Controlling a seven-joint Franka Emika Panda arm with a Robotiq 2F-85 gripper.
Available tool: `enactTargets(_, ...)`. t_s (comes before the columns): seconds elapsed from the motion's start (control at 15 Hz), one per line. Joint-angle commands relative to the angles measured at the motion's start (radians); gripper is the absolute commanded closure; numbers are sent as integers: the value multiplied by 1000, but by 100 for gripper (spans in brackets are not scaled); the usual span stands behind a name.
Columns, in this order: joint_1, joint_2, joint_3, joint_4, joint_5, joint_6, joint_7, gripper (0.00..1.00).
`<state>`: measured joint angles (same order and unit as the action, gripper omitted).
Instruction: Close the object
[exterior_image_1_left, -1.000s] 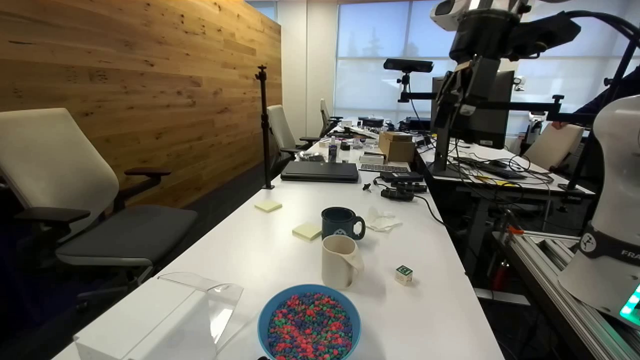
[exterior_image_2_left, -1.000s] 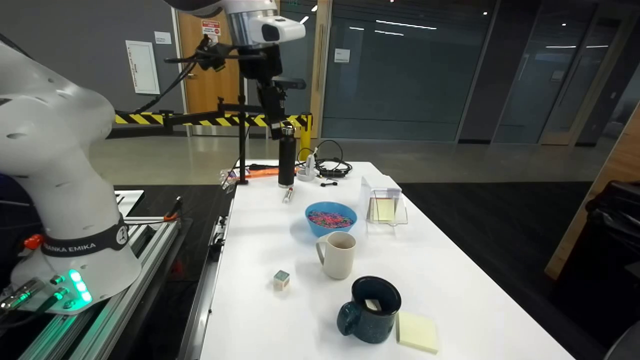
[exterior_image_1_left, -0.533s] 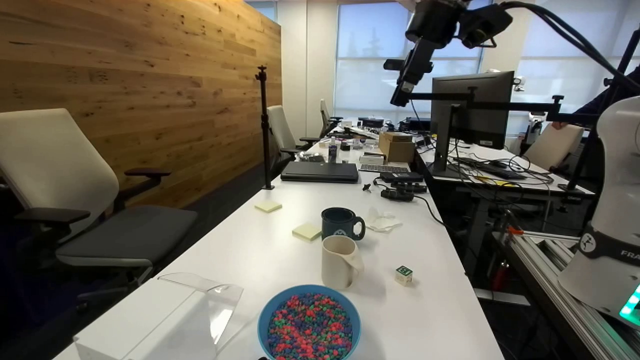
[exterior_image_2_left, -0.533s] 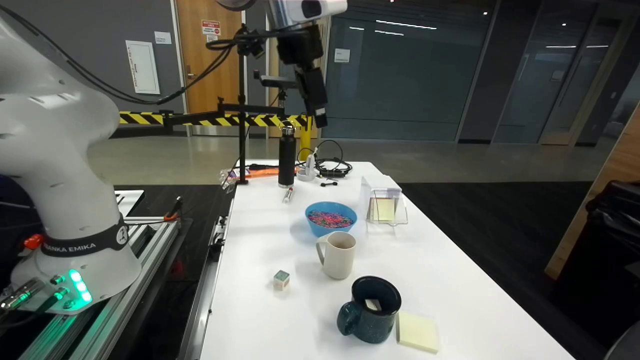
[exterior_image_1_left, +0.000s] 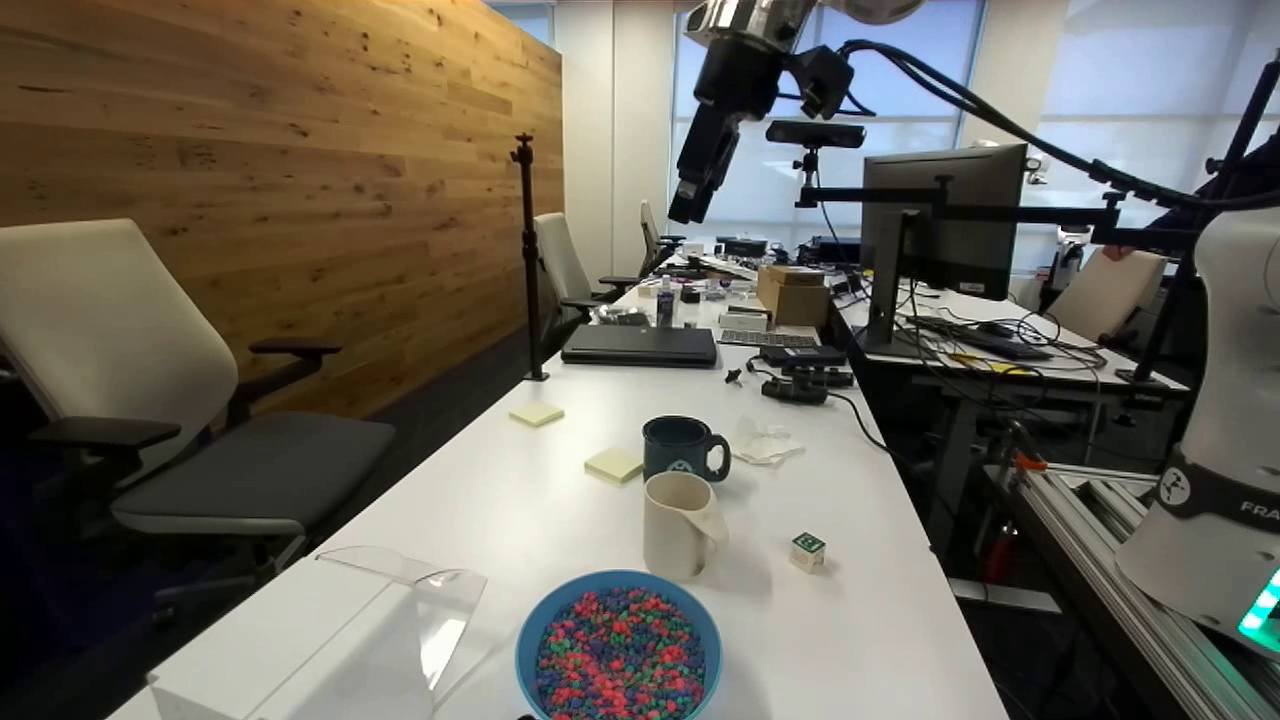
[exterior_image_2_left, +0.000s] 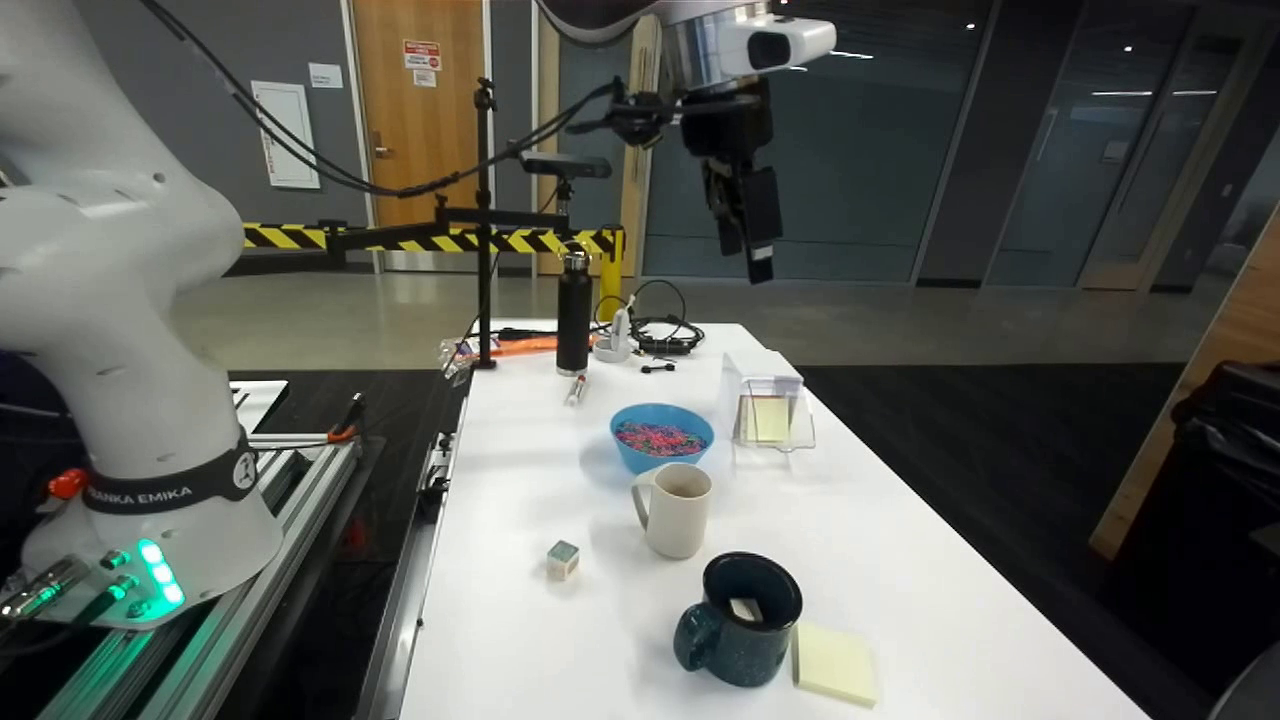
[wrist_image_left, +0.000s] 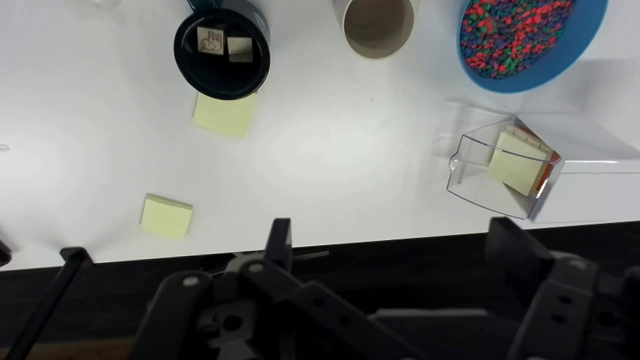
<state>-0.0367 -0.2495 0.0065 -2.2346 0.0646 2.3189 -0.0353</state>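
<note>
The object is a low whitish translucent box at the table's long edge beside the blue bowl. It also shows in an exterior view and in the wrist view. Its clear flap lid stands open, sticking out at the end that faces the mugs. A yellow pad and something orange-brown show in the opening. My gripper is open and empty. It hangs high above the table in both exterior views, apart from the box. In the wrist view the box lies up and right of the fingers.
A blue bowl of coloured bits, a cream mug and a dark mug stand on the table. A small cube and sticky pads lie near. A black pole rises at the table's long edge.
My gripper and arm have swung across the table, leftward in an exterior view and rightward in an exterior view, towards the box's side. The box, lid and other table things have not moved.
</note>
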Motion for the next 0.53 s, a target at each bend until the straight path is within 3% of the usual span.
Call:
enactTargets(0.0,11,14,-11,15,-4,-2,5,0)
enactTargets(0.2,1,29,1,0,-49,39,37,0)
enactTargets(0.27,2,56,-2,14,-40,15,40,0)
enactTargets(0.47,-3,157,-10,57,-38,86,56,0)
